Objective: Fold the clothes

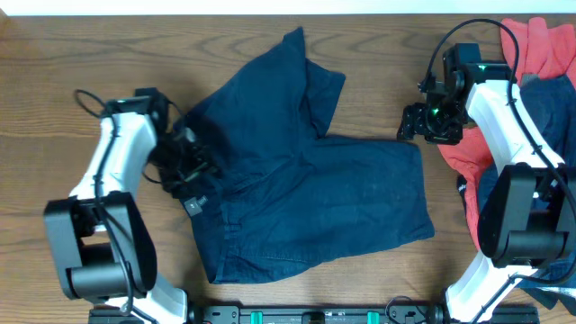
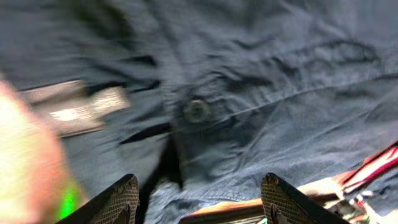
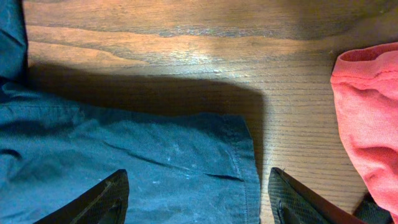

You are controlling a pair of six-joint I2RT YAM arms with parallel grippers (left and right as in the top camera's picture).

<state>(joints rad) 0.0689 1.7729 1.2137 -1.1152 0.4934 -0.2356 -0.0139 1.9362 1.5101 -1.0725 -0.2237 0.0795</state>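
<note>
Dark navy shorts (image 1: 306,180) lie spread on the wooden table, one leg pointing to the far side, the other to the right. My left gripper (image 1: 191,175) is open over the waistband at the shorts' left edge; its wrist view shows the button (image 2: 196,111) between the open fingers and a white label (image 2: 78,109) to their left. My right gripper (image 1: 416,121) is open just above the right leg's hem corner (image 3: 239,155), with its fingers (image 3: 199,199) straddling the hem edge. A coral red garment (image 1: 540,54) lies at the far right, also in the right wrist view (image 3: 367,118).
A pile of coral red and navy clothes (image 1: 549,108) sits at the table's right edge under the right arm. Bare wood (image 1: 387,54) lies between the shorts and the pile. The arm bases stand at the near edge.
</note>
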